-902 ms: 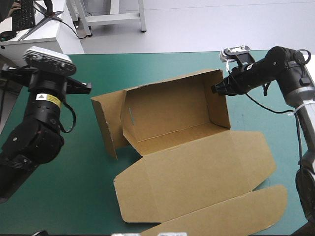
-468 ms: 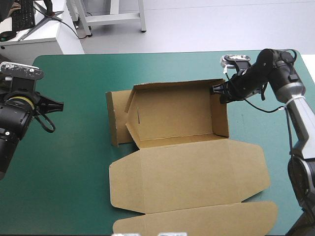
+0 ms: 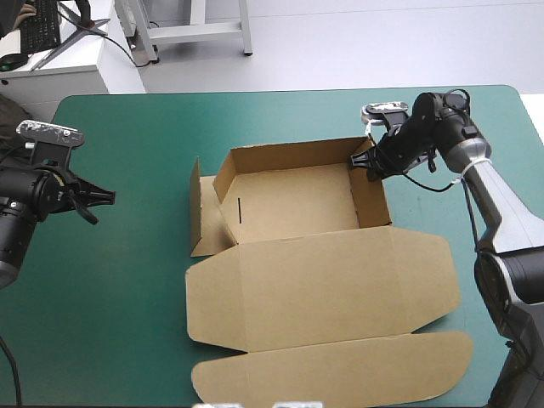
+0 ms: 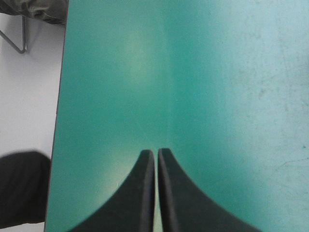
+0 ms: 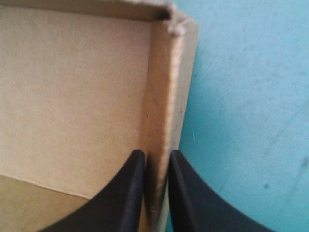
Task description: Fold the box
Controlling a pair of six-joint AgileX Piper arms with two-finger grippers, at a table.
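The brown box (image 3: 293, 204) sits mid-table as an open tray with its back and right walls raised. Its wide lid (image 3: 323, 289) lies flat toward the near edge, and a loose side flap (image 3: 202, 212) stands at the tray's left end. My right gripper (image 3: 364, 161) is opening on the box at the top of its right wall (image 5: 161, 106), near the far right corner, one finger inside and one outside. My left gripper (image 3: 104, 197) hovers near the table's left edge, well apart from the box. Its fingers (image 4: 147, 188) are shut over bare teal-green cover (image 4: 193, 77).
Bare teal-green cover (image 3: 127, 280) lies left of the box and along the far side. The table's left edge (image 4: 60, 111) runs close beside my left gripper. A white desk (image 3: 59, 72) stands beyond the far left corner.
The right gripper has pulled the box leftward and squared it to the table, with the lid now lying flatter. The left arm has drawn back toward the table's left edge.
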